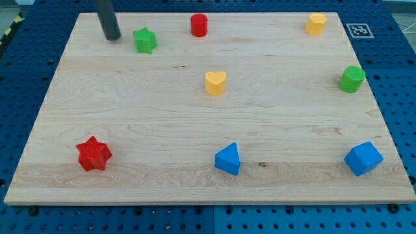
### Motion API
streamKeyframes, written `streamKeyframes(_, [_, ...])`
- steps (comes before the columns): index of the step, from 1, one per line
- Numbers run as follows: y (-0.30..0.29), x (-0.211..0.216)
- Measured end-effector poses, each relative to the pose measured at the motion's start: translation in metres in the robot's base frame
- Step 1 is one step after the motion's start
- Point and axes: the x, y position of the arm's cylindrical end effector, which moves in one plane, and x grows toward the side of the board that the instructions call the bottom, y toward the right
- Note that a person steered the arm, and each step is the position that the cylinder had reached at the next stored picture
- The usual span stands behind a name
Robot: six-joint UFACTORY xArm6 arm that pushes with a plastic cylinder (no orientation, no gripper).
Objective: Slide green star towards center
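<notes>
The pale wooden board [130, 117] fills most of the view and rests on a blue perforated table [19, 84]. Judging by how things lie, the task has barely begun: the small green plastic star block [145, 40] sits far back on the board and well left of its middle, so nearly the whole slide towards the centre is left to do.

The dark straight rod [106, 16] comes down from the far left, and my tip [112, 37] rests on the wood just left of the green star, near it but apart, with a narrow strip of bare board between them. There is no claw on this arm, only the rod, so nothing opens, closes or grips. From that spot a push to the right and towards the near side would likely carry the star inward.

The green star itself looks chunky, with short blunt points and a flat top, lying flat and upright on the wood.

Around it: a blue cube-like block [363, 158] near right, a blue triangular block [228, 159] near middle, a red star block [94, 154] near left, a green cylinder-like block [351, 78] at the right, a yellow heart block [216, 82] close to the centre, a red cylinder block [199, 25] just right of the star, and a yellow block [316, 23] far right.
</notes>
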Motion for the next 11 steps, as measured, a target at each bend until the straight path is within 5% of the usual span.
streamKeyframes(2, [0.046,-0.009])
streamKeyframes(5, [0.115,0.098])
streamKeyframes(7, [0.067,0.039])
streamKeyframes(9, [0.135,0.033])
streamKeyframes(11, [0.147,0.105])
